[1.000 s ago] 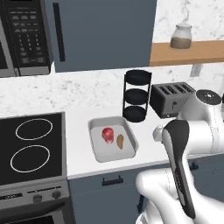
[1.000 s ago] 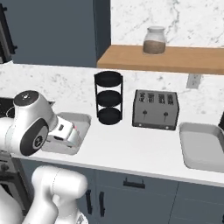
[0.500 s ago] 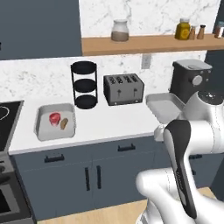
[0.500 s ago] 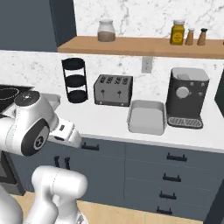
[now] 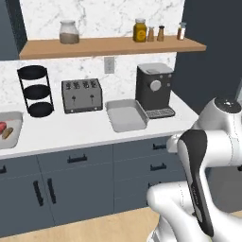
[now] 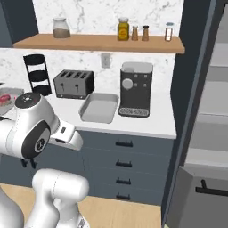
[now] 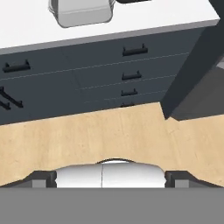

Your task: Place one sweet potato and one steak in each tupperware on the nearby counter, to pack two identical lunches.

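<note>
a: how far along is the packing?

b: about half, i'd judge. on the counter (image 5: 85,130) the left tupperware (image 5: 14,138) at the picture's edge holds one steak (image 5: 2,127) and one sweet potato (image 5: 7,133), side by side. that lunch looks done.

a: and the other tupperware?

b: the second one (image 5: 125,116) sits between the toaster (image 5: 82,95) and the coffee machine (image 5: 153,90), just beside the machine, and looks bare inside. it shows the same in the right base view (image 6: 98,108).

a: so a steak and a potato are left?

b: yes, one of each for that box. i can't see where they lie; maybe off toward the tall unit (image 6: 209,111) on the right, but that's a guess.

a: the hand?

b: the hand (image 7: 112,177) is spread wide and carries nothing, pointing down at the wood floor (image 7: 100,135) before the drawers (image 7: 127,65).
</note>
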Tool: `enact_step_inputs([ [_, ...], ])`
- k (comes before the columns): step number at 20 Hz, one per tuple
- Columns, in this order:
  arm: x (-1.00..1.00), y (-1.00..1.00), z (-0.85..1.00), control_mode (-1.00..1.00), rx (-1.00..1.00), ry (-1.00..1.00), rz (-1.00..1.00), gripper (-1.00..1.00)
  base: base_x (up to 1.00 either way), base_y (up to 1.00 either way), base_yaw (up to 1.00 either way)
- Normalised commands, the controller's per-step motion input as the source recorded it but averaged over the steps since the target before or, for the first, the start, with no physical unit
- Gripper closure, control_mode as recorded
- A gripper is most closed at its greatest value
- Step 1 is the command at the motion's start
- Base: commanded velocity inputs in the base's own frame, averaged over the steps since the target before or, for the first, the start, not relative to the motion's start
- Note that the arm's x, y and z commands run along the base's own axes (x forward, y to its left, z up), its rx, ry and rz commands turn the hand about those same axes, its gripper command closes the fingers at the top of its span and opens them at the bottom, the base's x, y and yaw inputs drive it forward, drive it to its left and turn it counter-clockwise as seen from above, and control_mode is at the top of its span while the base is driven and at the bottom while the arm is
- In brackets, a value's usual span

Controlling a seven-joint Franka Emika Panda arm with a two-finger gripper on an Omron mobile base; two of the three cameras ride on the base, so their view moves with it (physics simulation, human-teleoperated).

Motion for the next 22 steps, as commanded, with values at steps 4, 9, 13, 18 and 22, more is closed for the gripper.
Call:
enact_step_inputs([
  [4, 0.00, 0.00, 0.00, 1.00, 0.00, 0.00, 0.00, -1.00, 0.00, -1.00, -0.05],
  [9, 0.00, 0.00, 0.00, 1.00, 0.00, 0.00, 0.00, -1.00, 0.13, -1.00, 0.00],
  [13, 0.00, 0.00, 0.00, 1.00, 0.00, 0.00, 0.00, -1.00, 0.20, -1.00, 0.00],
  [18, 0.00, 0.00, 0.00, 1.00, 0.00, 0.00, 0.00, -1.00, 0.41, -0.91, 0.00],
  [22, 0.00, 0.00, 0.00, 1.00, 0.00, 0.00, 0.00, -1.00, 0.58, -0.51, 0.01],
])
